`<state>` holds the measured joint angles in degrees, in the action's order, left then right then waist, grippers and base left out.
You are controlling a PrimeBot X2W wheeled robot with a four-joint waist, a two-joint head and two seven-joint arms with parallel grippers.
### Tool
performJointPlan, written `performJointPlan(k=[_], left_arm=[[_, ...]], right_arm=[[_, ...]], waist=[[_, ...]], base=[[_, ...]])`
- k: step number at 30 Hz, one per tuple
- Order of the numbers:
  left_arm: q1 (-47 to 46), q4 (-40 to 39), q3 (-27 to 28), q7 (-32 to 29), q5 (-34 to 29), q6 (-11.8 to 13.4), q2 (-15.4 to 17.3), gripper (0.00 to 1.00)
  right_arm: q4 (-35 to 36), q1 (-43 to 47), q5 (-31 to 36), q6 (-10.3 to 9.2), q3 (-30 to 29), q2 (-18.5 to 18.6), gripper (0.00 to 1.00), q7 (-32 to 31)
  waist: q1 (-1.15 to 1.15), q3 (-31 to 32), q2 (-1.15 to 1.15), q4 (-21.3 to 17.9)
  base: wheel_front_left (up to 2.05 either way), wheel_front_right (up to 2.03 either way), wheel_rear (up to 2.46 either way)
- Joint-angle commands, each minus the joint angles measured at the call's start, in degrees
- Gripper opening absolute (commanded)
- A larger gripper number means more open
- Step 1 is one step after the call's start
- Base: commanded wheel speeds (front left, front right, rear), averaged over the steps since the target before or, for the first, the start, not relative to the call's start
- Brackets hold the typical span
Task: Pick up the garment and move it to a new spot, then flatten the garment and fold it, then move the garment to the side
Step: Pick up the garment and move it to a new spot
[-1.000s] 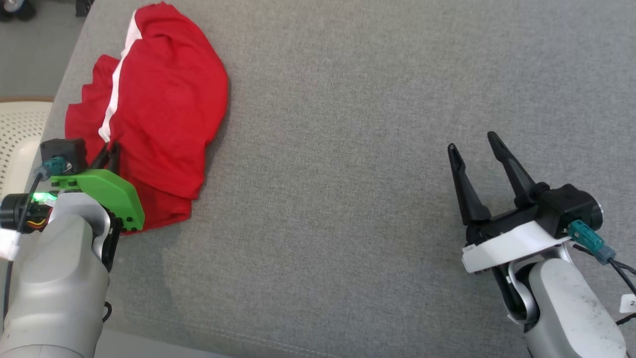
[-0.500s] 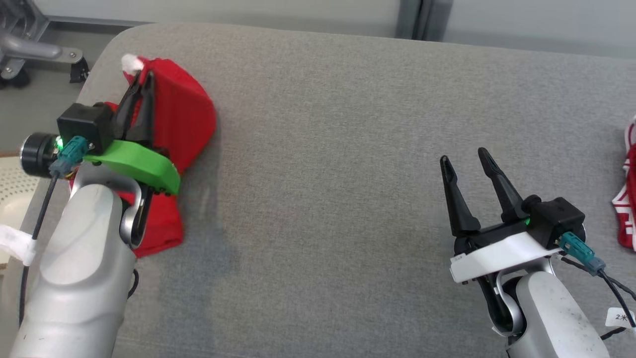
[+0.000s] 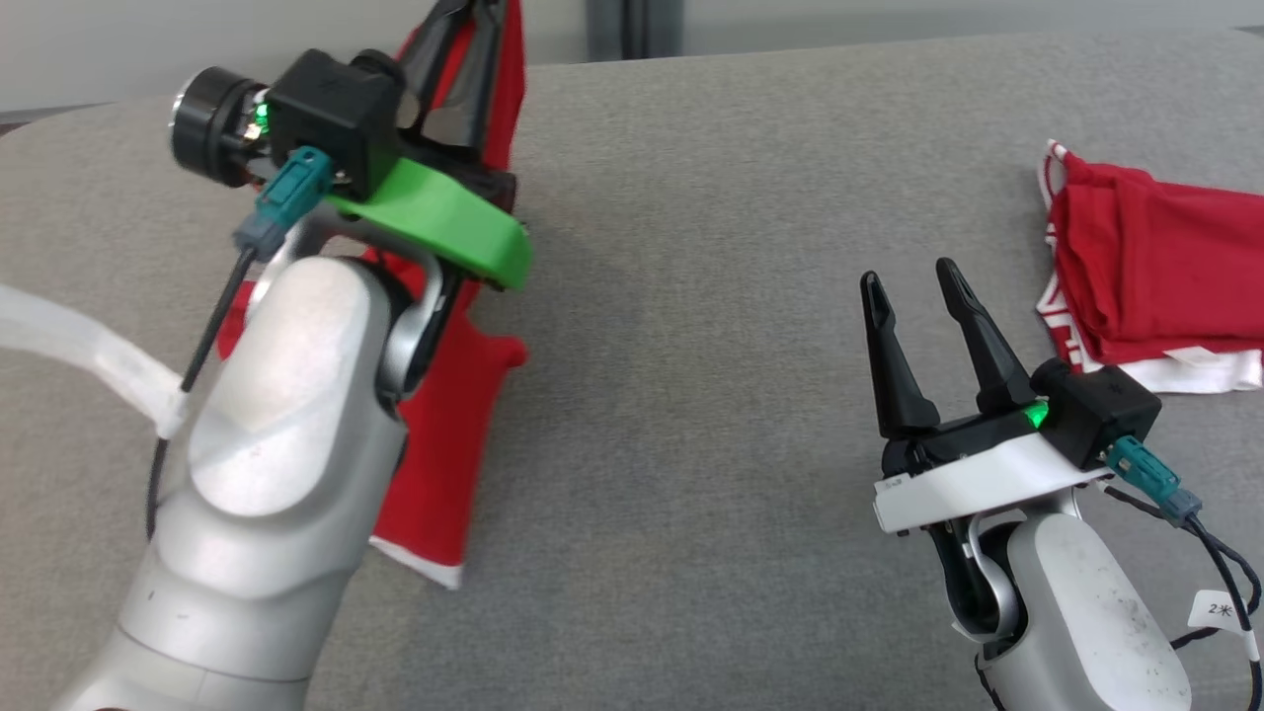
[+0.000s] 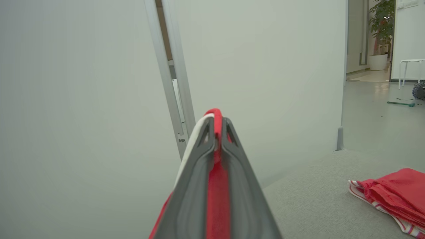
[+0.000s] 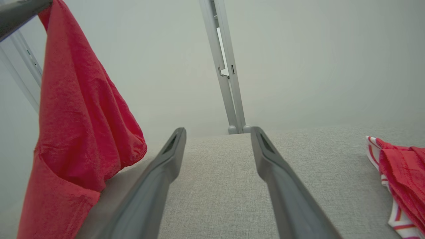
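Since 1 s ago: head camera has tilted up, so the far edge of the grey upholstered surface (image 3: 691, 346) is now in view. The red garment (image 3: 444, 444), which lay in a heap by the left edge, is now raised and hangs in a long drape under the left gripper (image 3: 464, 30).

Left forearm (image 3: 286, 474) rises steeply from the near left corner, green wrist plate (image 3: 434, 222) uppermost, fingers pointing away and up. Jaws pinched together on a fold of the garment's white-trimmed edge, as the left wrist view shows. Cannot tell whether the lower hem touches the surface.

Right gripper (image 3: 908, 276) hovers near the right edge, fingers spread wide, nothing between them.

A second folded red garment (image 3: 1145, 267) with white stripes lies at the right edge.
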<state>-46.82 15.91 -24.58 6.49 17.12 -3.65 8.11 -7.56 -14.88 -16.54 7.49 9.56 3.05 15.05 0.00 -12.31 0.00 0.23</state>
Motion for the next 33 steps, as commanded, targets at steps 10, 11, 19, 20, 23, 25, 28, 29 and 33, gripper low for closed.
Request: performJointPlan(k=[10, 11, 19, 20, 23, 25, 28, 29, 33], left_arm=[[-6.1, 4.44, -6.48, 2.44, 2.72, 4.43, -5.04, 0.0], [-6.84, 5.34, -7.39, 2.94, 3.27, 5.06, -5.09, 0.0], [-10.54, 14.11, -12.53, 6.47, 8.62, 9.62, -5.02, 1.0], [-10.6, 15.27, -12.78, 6.78, 8.71, 9.63, -5.02, 1.0], [-9.64, 18.32, -12.76, 7.7, 9.4, 9.19, -5.06, 1.0], [-8.37, 19.61, -11.91, 8.24, 10.13, 8.87, -4.96, 1.0], [-6.56, 20.14, -10.35, 8.63, 10.48, 8.42, -3.99, 1.0], [-5.86, 19.9, -9.78, 8.73, 10.46, 8.34, -3.53, 1.0], [-1.12, 15.39, -6.32, 8.66, 9.19, 8.24, -1.07, 1.0]], right_arm=[[0.06, -1.28, -2.11, 0.0, 0.78, -0.4, 1.0, 0.16], [0.08, -1.27, -2.44, 0.0, 0.99, -0.39, 1.0, 0.16], [-0.35, -1.22, -3.3, 0.0, 1.6, -0.41, 1.0, 0.16], [-0.32, -1.09, -3.23, 0.0, 1.39, -0.41, 1.0, 0.16], [-0.58, -0.49, -2.61, 0.0, 1.16, -0.42, 1.0, 0.16], [-0.85, -0.23, -2.05, 0.0, 1.08, -0.37, 1.0, 0.16], [-1.16, 0.11, -1.36, 0.0, 0.77, -0.37, 1.0, 0.16], [-1.27, 0.22, -1.13, 0.0, 0.7, -0.36, 1.0, 0.16], [-1.64, 0.88, 0.21, 0.0, 0.05, -0.36, 1.0, 0.16]], waist=[[0.0, -2.94, 0.0, -13.27], [0.0, -3.09, 0.0, -13.83], [0.0, -3.33, 0.0, -15.18], [0.0, -3.28, 0.0, -14.9], [0.0, -2.78, 0.0, -13.28], [0.0, -2.24, 0.0, -12.03], [0.0, -1.12, 0.0, -9.75], [0.0, -0.76, 0.0, -9.1], [0.0, 0.93, 0.0, -5.92]], base=[[0.0, 0.0, 0.0], [0.0, 0.0, 0.0], [0.0, 0.0, 0.0], [0.0, 0.0, 0.0], [0.0, 0.0, 0.0], [0.0, 0.0, 0.0], [0.0, 0.0, 0.0], [0.0, 0.0, 0.0], [0.0, 0.0, 0.0]])
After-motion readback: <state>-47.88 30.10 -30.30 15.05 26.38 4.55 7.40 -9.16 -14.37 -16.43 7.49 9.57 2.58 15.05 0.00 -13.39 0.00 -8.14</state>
